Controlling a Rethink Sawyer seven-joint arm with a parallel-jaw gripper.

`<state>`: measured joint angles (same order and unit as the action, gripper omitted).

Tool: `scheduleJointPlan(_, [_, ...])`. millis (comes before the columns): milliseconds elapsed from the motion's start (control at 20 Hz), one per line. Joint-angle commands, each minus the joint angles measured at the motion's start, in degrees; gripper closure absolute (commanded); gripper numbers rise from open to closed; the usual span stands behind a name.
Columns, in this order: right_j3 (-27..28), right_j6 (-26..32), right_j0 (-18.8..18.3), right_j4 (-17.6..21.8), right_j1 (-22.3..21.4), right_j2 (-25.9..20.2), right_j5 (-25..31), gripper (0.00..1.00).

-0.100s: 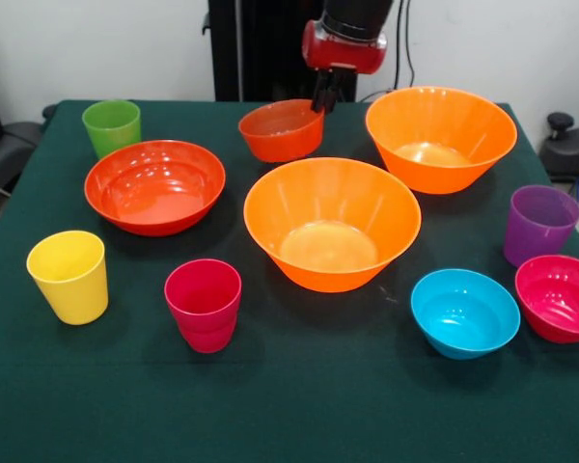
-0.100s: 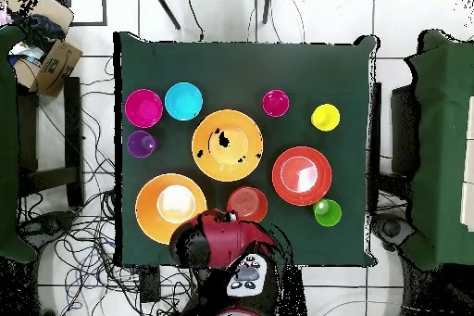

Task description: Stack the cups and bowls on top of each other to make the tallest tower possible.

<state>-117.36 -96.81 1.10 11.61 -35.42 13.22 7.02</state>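
Gripper (image 1: 323,102) sits at the small red-orange bowl's (image 1: 280,130) rim; cannot tell whether it clamps it

Robotics lab, green-clothed tabletop (image 2: 352,81) on a white tiled floor (image 2: 389,16), loose cables (image 2: 88,229) trailing across it, cardboard box (image 2: 57,64) at one side, red robot arm (image 2: 227,238) mounted at the table edge

Red wrist housing (image 1: 343,48), black cylinder above, dark tool (image 1: 325,96) below.

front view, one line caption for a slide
Gripper at the small red-orange bowl's rim; the other bowls and cups stand unstacked on the green table.
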Motion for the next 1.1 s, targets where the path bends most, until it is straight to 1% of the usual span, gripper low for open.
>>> scheduleJointPlan(50, [0.21,-8.43,0.04,0.16,1.92,-2.76,-0.77,1.0])
scheduleJointPlan(100, [0.57,-8.28,-0.02,0.21,2.26,-2.71,-0.79,1.0])
scheduleJointPlan(450, [0.3,-7.69,-0.75,-0.13,1.06,-3.56,0.88,1.0])
scheduleJointPlan(700, [0.24,-7.99,-1.34,-1.67,-1.2,-5.17,3.01,1.0])
scheduleJointPlan(1100, [1.41,-7.96,-1.64,-3.02,-2.41,-5.75,5.8,1.0])
